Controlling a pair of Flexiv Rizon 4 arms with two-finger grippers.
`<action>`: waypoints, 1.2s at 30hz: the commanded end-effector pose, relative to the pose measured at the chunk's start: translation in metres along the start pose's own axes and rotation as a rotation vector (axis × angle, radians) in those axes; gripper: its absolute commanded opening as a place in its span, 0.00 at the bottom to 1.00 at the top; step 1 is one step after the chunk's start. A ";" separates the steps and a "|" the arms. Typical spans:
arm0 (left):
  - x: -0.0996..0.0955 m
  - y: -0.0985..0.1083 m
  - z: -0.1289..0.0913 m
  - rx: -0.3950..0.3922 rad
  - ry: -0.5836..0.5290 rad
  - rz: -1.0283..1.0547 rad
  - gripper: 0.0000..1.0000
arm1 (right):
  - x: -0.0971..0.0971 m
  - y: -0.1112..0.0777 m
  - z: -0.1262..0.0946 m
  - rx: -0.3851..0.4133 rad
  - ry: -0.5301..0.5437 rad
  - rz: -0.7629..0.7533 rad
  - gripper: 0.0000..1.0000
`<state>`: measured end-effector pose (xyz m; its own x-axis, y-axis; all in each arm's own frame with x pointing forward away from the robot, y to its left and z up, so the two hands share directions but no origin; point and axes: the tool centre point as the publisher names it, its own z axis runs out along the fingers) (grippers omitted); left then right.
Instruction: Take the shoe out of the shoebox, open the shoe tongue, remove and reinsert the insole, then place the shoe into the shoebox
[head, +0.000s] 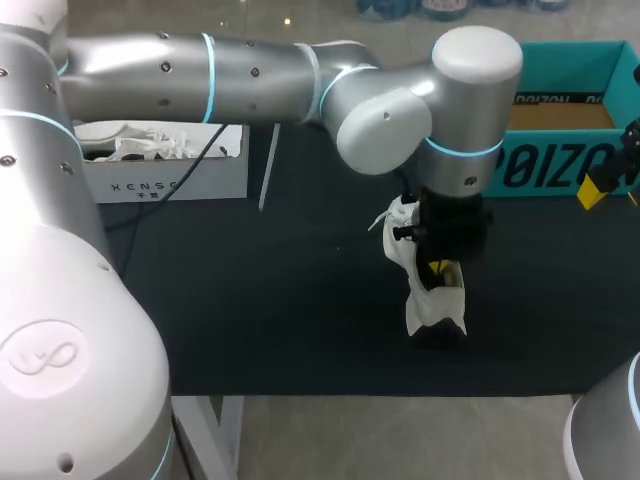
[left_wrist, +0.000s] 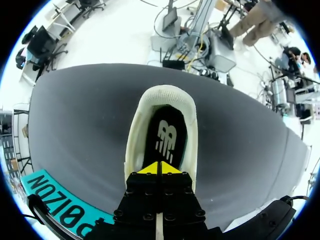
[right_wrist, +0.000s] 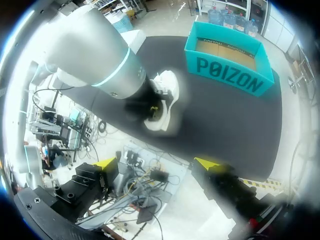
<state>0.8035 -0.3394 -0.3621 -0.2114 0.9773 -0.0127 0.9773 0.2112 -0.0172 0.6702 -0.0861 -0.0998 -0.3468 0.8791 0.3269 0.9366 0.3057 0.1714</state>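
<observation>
The left claw (left_wrist: 160, 168) is seen pressed shut, its yellow tips together inside the mouth of the white shoe (left_wrist: 161, 97), just over the black insole (left_wrist: 165, 136). The right claw (right_wrist: 156, 163) is held wide open, well apart from the shoe, with the teal shoebox (right_wrist: 229, 66) far ahead of it.

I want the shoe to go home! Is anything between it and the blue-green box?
Nothing visible stands on the black mat between the white fabric shoe and the open teal cardboard box. The right tool hangs off to the side, by the box's front.
</observation>
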 end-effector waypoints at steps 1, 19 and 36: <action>0.003 0.004 -0.011 -0.059 0.000 -0.011 0.00 | 0.000 0.002 0.000 0.005 0.000 0.001 1.00; 0.006 0.013 0.008 -0.098 0.010 -0.063 1.00 | 0.000 0.002 0.000 0.005 0.000 0.001 1.00; 0.007 0.008 0.006 -0.096 -0.012 -0.062 1.00 | 0.000 0.002 0.000 0.005 0.000 0.001 1.00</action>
<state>0.8121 -0.3329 -0.3681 -0.2714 0.9623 -0.0204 0.9593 0.2722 0.0750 0.6702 -0.0861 -0.0999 -0.3469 0.8791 0.3268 0.9365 0.3058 0.1714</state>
